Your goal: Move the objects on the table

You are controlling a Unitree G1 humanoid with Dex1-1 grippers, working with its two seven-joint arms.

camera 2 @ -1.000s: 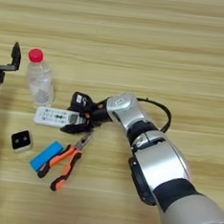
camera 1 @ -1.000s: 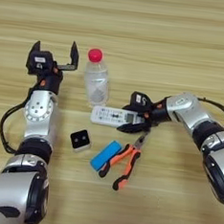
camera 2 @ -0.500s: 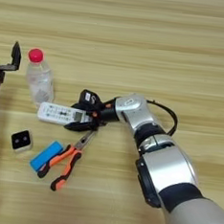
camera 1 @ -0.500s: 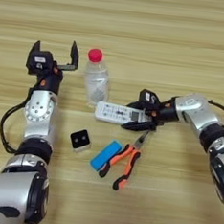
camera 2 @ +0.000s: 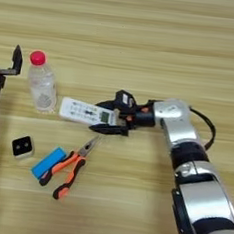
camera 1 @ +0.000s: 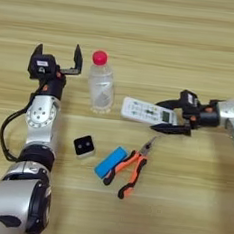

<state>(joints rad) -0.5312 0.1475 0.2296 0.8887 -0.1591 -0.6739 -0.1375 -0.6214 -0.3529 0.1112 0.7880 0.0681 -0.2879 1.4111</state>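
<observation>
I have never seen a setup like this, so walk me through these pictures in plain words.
Both pictures come from a two-eyed camera on a humanoid robot's head, looking down at a wooden table, so they show one scene. The silver limbs are its arms, each ending in a two-fingered black pincer. The left pincer is open beside a clear bottle with a red cap. The right pincer is closed, its fingers around the end of a white remote. Also there: orange-handled pliers, a blue block and a small black cube.

Right claw [camera 2: 107, 117] closed on white remote's [camera 2: 85, 112] end, bottle [camera 2: 41, 82] left, pliers [camera 2: 72, 166] below
</observation>
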